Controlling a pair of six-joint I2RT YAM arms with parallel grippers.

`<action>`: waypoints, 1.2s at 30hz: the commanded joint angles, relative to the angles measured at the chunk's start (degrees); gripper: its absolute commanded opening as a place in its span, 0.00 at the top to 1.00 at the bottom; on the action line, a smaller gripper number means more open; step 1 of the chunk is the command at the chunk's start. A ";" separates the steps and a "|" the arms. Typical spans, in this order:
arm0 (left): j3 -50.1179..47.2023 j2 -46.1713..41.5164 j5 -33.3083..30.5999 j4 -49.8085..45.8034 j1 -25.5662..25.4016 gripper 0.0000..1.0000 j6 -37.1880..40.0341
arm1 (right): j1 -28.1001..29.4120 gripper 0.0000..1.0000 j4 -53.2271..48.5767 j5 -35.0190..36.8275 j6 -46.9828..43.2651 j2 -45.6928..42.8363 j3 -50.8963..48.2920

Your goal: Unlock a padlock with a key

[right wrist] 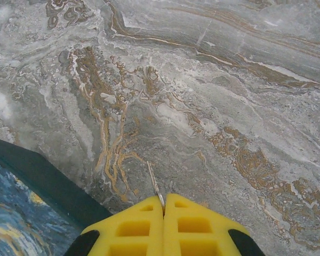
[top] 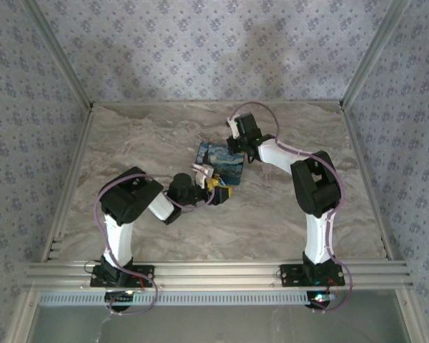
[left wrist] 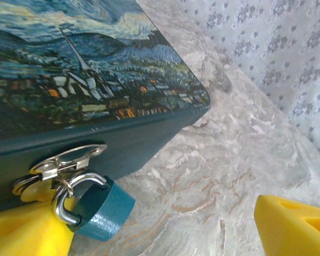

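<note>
Left claw [left wrist: 160, 234]: its yellow fingers [left wrist: 26, 232] stand wide apart and hold nothing. Right claw [right wrist: 164, 213]: its ribbed yellow pads are pressed together on a thin metal strip [right wrist: 154, 186] that juts from between them; whether this is the key cannot be told.

The tabletop [top: 307, 214] is a smooth marble pattern, grey-beige with rust veins. It is enclosed by walls [top: 200, 50] of pale wallpaper with small floral motifs and bordered by aluminium rails [top: 214, 271].

A flat rectangular box [top: 213, 158] with a painted night-sky lid lies mid-table between the two claws.

The left wrist view alone resolves the padlock [left wrist: 104, 210]: a teal body hanging by its polished steel shackle from a silver hasp [left wrist: 69, 160] on the dark front of the box, touching the left finger. The right wrist view adds one lid corner.
</note>
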 commanded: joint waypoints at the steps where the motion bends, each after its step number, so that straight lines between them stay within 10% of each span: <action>1: 0.69 1.14 0.48 7.64 0.76 0.14 -3.16 | 1.99 1.00 -6.74 -2.91 -0.78 0.53 -2.31; 15: 0.96 2.35 4.04 7.55 0.77 0.30 -6.64 | 2.13 1.00 -6.72 -2.63 -0.78 0.09 -2.22; 36: 3.93 4.38 4.91 3.87 -2.53 0.23 -10.27 | 2.40 1.00 -6.54 -2.45 -0.37 -0.17 -2.31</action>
